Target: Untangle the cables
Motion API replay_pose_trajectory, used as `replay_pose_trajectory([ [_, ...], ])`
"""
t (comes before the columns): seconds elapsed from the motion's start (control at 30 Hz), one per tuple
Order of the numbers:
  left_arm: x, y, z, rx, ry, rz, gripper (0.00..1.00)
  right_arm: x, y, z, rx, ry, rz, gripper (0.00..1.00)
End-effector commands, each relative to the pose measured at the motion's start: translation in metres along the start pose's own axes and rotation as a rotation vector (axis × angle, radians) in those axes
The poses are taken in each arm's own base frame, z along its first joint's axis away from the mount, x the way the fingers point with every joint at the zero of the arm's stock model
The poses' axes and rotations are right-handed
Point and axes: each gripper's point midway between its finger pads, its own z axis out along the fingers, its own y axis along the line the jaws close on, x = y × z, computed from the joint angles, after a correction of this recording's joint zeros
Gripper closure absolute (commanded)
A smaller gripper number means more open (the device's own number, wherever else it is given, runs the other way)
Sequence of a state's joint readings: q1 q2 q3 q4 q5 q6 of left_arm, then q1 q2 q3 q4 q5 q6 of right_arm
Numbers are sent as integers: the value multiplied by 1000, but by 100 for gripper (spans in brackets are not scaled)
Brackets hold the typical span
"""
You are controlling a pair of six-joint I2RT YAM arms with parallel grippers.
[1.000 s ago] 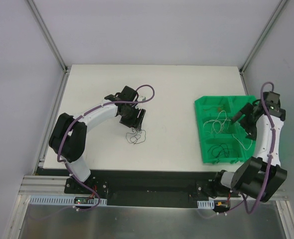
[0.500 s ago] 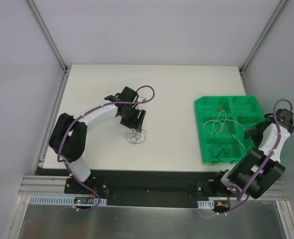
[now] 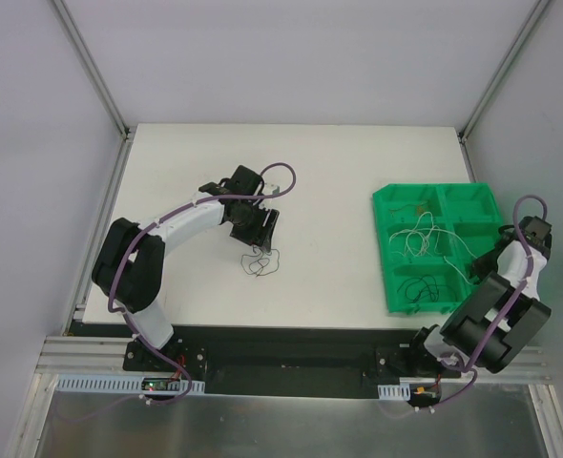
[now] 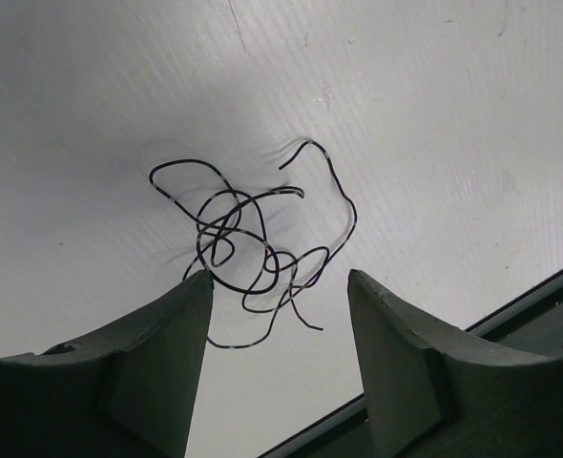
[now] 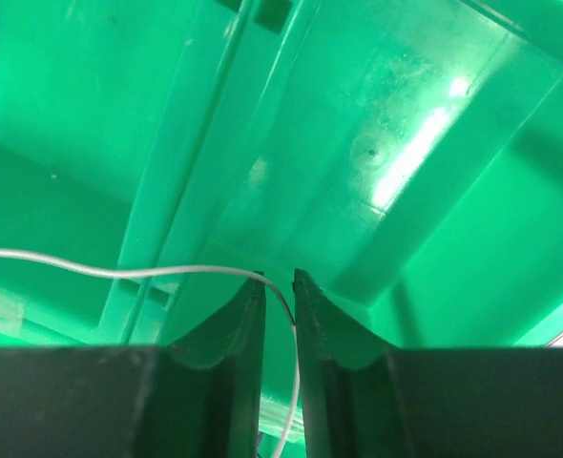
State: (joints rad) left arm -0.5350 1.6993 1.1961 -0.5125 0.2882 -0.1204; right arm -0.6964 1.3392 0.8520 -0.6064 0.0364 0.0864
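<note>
The left fingers [image 4: 277,279] stand wide apart, holding nothing. The dark knot [image 4: 248,258] lies on the bench [image 4: 434,114] between the tips and just beyond them, its loops spreading past the left tip and one loose end curling off toward the right one. Bare bench runs all round the knot; only the near edge is close, showing as a dark strip in the left wrist view.

The right fingers [image 5: 280,282] are drawn to a narrow slit and pinch a white wire [image 5: 119,272] that comes in from the left and drops between them. They hang low inside the green tray [image 5: 406,143], its walls close on every side.

From above, the white wire stretches across the tray's middle compartments toward the right edge, and the tray lies well apart from the knot.
</note>
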Motion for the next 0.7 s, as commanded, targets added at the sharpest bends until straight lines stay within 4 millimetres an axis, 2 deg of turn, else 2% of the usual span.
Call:
replay_pose_trajectory([
  [0.0,-2,-7,-13,31,-31,3,42,-13,4,-14,-30,-74,-1,85],
  [0.03,-1,-7,-13,34,-29,3,43,-15,5,-21,-31,-88,-6,90],
  [0.07,-1,-8,-12,36,-27,2,43,-15,8,-28,-42,-99,-18,100],
  [0.17,-1,-9,-11,47,-22,-2,43,-13,26,-47,-102,-119,-51,99],
  [0.2,-2,-10,-11,48,-22,-1,43,-8,37,-53,-148,-107,-68,99],
  [0.33,-1,-9,-11,46,-21,-2,43,4,57,-70,-170,-93,-148,99],
  [0.43,-1,-9,-11,43,-21,0,43,12,76,-72,-197,-73,-225,99],
  [0.53,-2,-9,-11,42,-26,1,43,17,90,-62,-171,-37,-283,99],
  [0.67,-1,-9,-12,44,-27,4,44,27,118,-48,-169,22,-364,99],
])
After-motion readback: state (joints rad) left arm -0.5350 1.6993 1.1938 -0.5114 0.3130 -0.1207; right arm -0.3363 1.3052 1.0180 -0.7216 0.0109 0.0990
